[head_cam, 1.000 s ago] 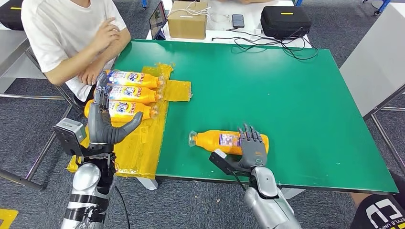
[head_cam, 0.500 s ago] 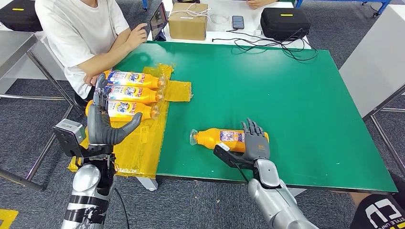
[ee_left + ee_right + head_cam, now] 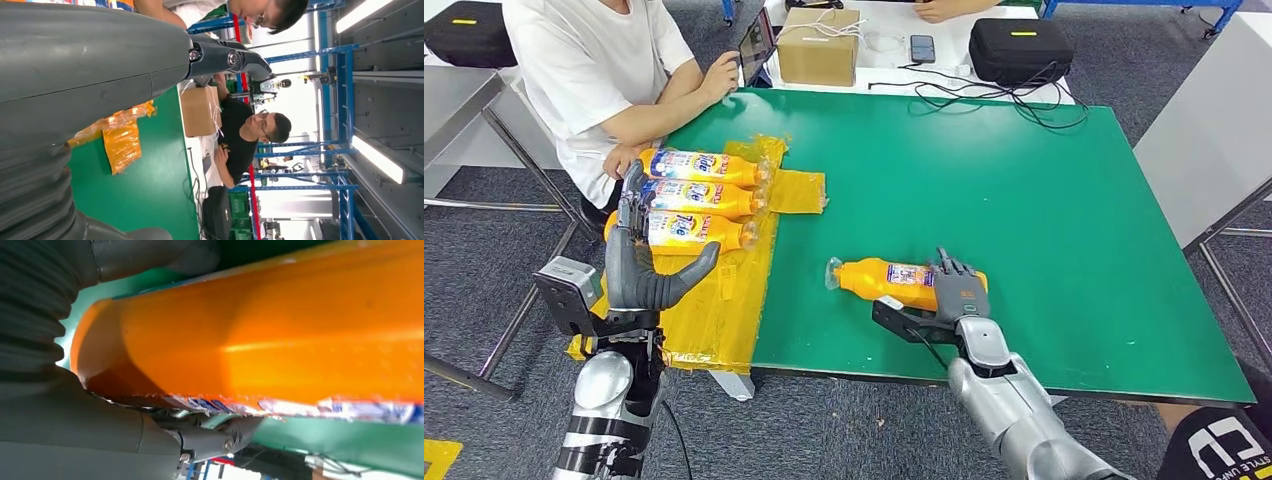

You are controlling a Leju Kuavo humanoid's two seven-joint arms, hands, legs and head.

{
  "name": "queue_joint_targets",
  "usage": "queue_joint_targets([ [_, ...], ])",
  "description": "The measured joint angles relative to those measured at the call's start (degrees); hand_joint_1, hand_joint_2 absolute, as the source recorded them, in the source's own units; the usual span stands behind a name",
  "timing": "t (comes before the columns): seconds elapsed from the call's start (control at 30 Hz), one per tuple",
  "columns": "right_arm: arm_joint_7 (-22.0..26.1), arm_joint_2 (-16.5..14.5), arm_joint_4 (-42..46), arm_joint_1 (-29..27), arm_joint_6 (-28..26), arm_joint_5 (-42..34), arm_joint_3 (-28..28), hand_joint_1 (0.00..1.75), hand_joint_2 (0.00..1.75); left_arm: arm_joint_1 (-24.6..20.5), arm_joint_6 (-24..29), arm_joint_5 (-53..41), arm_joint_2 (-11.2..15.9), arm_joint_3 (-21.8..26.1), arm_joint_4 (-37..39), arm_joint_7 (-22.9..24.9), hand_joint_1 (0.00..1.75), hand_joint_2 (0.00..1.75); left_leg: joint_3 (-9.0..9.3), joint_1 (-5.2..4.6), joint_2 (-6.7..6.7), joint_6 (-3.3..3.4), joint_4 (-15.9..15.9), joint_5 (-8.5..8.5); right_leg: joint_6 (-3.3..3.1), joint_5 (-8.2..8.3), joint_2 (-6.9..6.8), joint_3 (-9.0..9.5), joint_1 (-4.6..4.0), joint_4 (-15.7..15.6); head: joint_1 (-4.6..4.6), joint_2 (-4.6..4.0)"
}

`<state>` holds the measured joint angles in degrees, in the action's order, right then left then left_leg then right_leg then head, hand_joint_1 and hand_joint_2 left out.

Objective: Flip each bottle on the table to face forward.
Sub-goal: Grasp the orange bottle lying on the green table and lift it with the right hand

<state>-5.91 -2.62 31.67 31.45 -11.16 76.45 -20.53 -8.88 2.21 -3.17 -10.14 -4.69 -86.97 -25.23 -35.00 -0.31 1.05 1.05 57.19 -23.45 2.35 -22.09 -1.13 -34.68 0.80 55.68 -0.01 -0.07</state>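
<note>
An orange bottle lies on its side near the front of the green table, cap pointing left and a white-blue label partly up. My right hand grips its base end, and in the right wrist view the bottle sits between the thumb and fingers. Three more orange bottles lie side by side on a yellow plastic sheet at the table's left edge, labels up. Beside them my left hand is raised upright, fingers apart and holding nothing.
A person in a white shirt sits at the far left corner, one hand near a tablet. A cardboard box, a phone, a black case and cables lie beyond the table's back edge.
My right hand has closed around the bottle's base and nudged it slightly away from the front edge. The person's arm moved up toward the tablet. My left hand stayed put.
</note>
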Motion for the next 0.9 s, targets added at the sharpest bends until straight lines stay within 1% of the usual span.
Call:
queue_joint_targets([
  [0.1, 0.1, 0.7, -2.6, 2.3, 4.1, -0.9, -0.7, 1.75, 1.75, -0.1, -0.1, -0.3, 0.0, 0.1, 0.1, -0.3, 0.00, 1.75, 0.18, 0.00, 0.01, 0.00, 0.0, -0.03, 0.00, -0.01, 0.01, 0.09, 0.00, 0.0, -0.01, 0.00],
  [0.17, 2.3, 1.4, -4.1, 3.9, 7.2, -2.2, -1.0, 1.75, 1.75, -0.2, -0.3, -0.4, 0.0, 0.2, 0.5, -0.7, 0.00, 1.75, 0.41, 0.00, -0.04, 0.04, 0.0, -0.08, 0.04, -0.09, -0.01, 0.03, 0.00, -0.1, -0.01, 0.00],
  [0.2, 4.5, 1.8, -4.8, 4.7, 9.1, -3.4, -1.1, 1.75, 1.75, -0.4, -0.4, -0.5, 0.0, 0.2, 0.9, -0.9, 0.00, 1.75, 0.55, 0.00, -0.06, 0.08, 0.0, -0.14, 0.07, -0.15, -0.02, 0.03, 0.00, -0.1, -0.01, 0.00],
  [0.3, 13.2, 3.5, -6.6, 7.1, 15.4, -7.8, -1.1, 1.75, 1.75, -1.1, -0.9, -0.2, 0.1, 0.2, 2.7, -1.9, 0.00, 1.75, 0.95, 0.01, -0.08, 0.13, 0.0, -0.30, 0.11, -0.30, -0.02, 0.39, 0.00, -0.1, 0.00, 0.00],
  [0.37, 17.8, 4.0, -7.2, 7.7, 16.9, -10.7, -1.0, 1.75, 1.75, -1.2, -1.1, 0.3, 0.2, 0.1, 3.6, -2.6, 0.00, 1.75, 1.08, 0.01, -0.08, 0.12, 0.0, -0.34, 0.15, -0.31, -0.01, 0.74, 0.00, -0.2, 0.01, 0.00],
  [0.47, 26.6, 3.5, -7.1, 6.9, 16.0, -18.1, -0.3, 1.75, 1.75, -0.5, -1.2, 1.1, 0.6, 0.2, 3.9, -3.1, 0.00, 1.75, 1.11, 0.03, 0.08, 0.08, 0.0, -0.37, 0.17, -0.18, 0.08, 1.18, -0.01, -0.2, 0.02, 0.00],
  [0.53, 32.2, 2.3, -5.7, 4.9, 15.3, -24.4, 0.3, 1.75, 1.75, 0.1, -1.5, 1.6, 0.8, 0.3, 3.9, -3.1, 0.00, 1.75, 1.17, 0.05, 0.36, 0.00, 0.0, -0.44, 0.14, -0.13, 0.29, 1.16, -0.03, -0.2, 0.02, 0.00],
  [0.57, 34.0, 1.5, -4.6, 3.7, 15.1, -27.2, 0.4, 1.75, 1.75, 0.4, -1.7, 1.7, 0.8, 0.3, 3.9, -3.1, 0.00, 1.75, 1.18, 0.06, 0.46, -0.04, 0.0, -0.47, 0.13, -0.14, 0.39, 1.11, -0.04, -0.2, 0.00, 0.00],
  [0.7, 36.5, -0.9, 0.3, -0.5, 14.5, -35.0, 0.0, 1.75, 1.75, 0.7, -2.3, 2.3, 0.9, 0.5, 3.9, -3.0, 0.00, 1.75, 1.05, 0.18, 0.45, -0.10, 0.0, -0.47, 0.07, -0.20, 0.44, 0.93, -0.15, -0.2, -0.05, 0.00],
  [0.77, 38.0, -1.7, 3.2, -2.9, 13.4, -39.2, -0.2, 1.75, 1.75, 0.9, -2.8, 3.4, 0.7, 0.6, 3.9, -2.3, 0.00, 1.75, 0.88, 0.27, 0.32, -0.10, 0.0, -0.41, 0.05, -0.23, 0.34, 0.87, -0.20, -0.1, -0.03, 0.00],
  [0.83, 37.9, -2.6, 8.3, -6.4, 11.0, -43.0, -0.3, 1.75, 1.75, 1.6, -3.8, 6.2, 0.2, 0.8, 4.1, 0.1, 0.00, 1.75, 0.67, 0.27, 0.23, -0.08, 0.0, -0.38, 0.06, -0.22, 0.27, 0.74, -0.20, -0.1, -0.02, 0.00],
  [0.9, 36.6, -4.0, 15.7, -10.6, 8.6, -47.1, -0.3, 1.75, 1.75, 3.0, -4.8, 9.3, -1.0, 0.9, 4.7, 2.2, 0.00, 1.75, 0.48, 0.25, 0.19, -0.07, 0.0, -0.38, 0.06, -0.21, 0.27, 0.55, -0.19, -0.1, -0.03, 0.00],
])
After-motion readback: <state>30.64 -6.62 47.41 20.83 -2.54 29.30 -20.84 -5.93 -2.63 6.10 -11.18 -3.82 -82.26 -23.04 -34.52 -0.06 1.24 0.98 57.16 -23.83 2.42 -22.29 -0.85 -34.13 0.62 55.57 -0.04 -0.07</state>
